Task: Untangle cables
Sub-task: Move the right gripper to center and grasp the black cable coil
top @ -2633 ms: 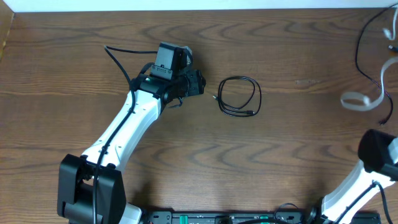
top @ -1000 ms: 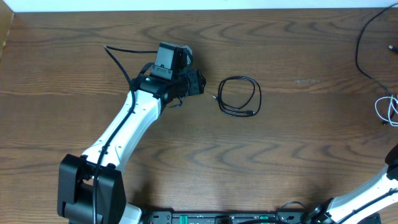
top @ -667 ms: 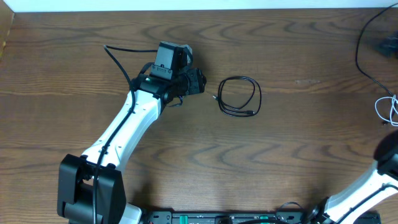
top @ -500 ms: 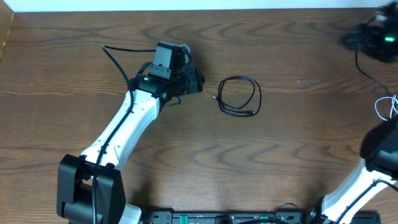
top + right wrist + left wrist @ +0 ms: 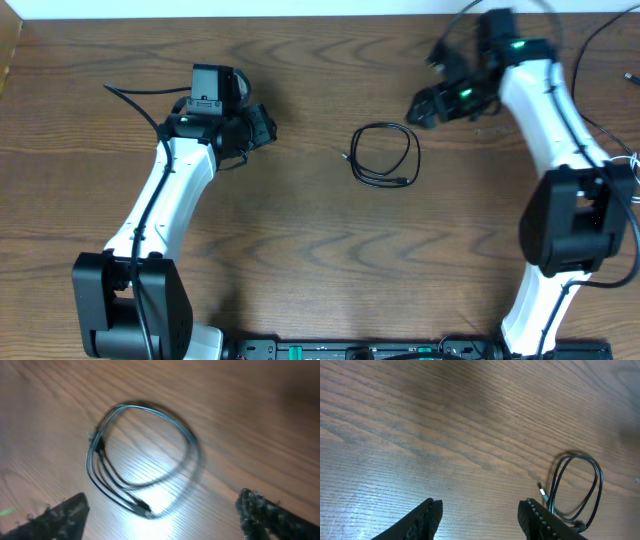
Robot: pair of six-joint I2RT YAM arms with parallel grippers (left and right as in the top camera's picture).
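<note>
The black cable [image 5: 378, 179] lies coiled in a small loop on the wooden table [image 5: 320, 260], apart from both grippers. My left gripper [image 5: 262, 128] stands open well to its left; in the left wrist view the black cable [image 5: 556, 481] lies ahead and to the right of the open left gripper [image 5: 480, 520]. Just above and right of the coil hovers my right gripper [image 5: 420, 105]. Its wrist view, blurred, shows the coil [image 5: 141, 507] between and ahead of the widely open right gripper [image 5: 162, 515]. A bit of the white cable [image 5: 630, 157] shows at the right edge.
A thicker black wire [image 5: 583, 60] trails over the table's top right corner. The table's far edge meets a white strip [image 5: 300, 8] along the top. The two arm bases stand at the near edge.
My right arm has swung in from the right edge to just above and right of the black coil. My left arm has drawn back to the left, away from the coil.
</note>
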